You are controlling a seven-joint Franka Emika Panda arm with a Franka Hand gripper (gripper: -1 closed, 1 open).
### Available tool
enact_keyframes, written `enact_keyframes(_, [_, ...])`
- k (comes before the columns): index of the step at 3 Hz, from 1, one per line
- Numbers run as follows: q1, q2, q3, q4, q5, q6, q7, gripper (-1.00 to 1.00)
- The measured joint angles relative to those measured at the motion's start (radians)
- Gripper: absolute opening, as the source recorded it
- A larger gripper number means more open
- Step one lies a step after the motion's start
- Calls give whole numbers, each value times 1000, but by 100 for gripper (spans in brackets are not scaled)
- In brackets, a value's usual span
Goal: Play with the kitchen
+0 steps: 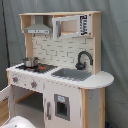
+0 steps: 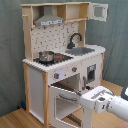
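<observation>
A small shiny metal pot (image 2: 46, 56) sits on the white-and-wood toy kitchen (image 2: 60, 30). The white robot gripper (image 2: 86, 96) touches the open oven door (image 2: 65, 102); I cannot tell if it is open.

You see the kitchen (image 1: 60, 95) in matt white panels edged with pale, smooth wood. Its pot (image 2: 46, 56) looks like shiny metal, its faucet (image 1: 83, 59) glossy black, its sink (image 1: 71, 74) dull grey, its hood (image 2: 49, 21) grey and matt.

One kitchen (image 2: 65, 60), one pot (image 2: 46, 56), two knobs (image 2: 56, 76).
</observation>
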Motion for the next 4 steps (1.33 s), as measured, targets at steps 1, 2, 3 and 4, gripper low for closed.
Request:
enact_keyframes(1, [30,0,-72,-62,0,-15,13,100])
enact_keyframes(2, [96,0,-93,-132,0,-48,13,100])
enact_keyframes(3, [158,-1,-115,-219,0,-72,13,100])
enact_keyframes(4, [210,-12,-165,-291,-1,-95,5,100])
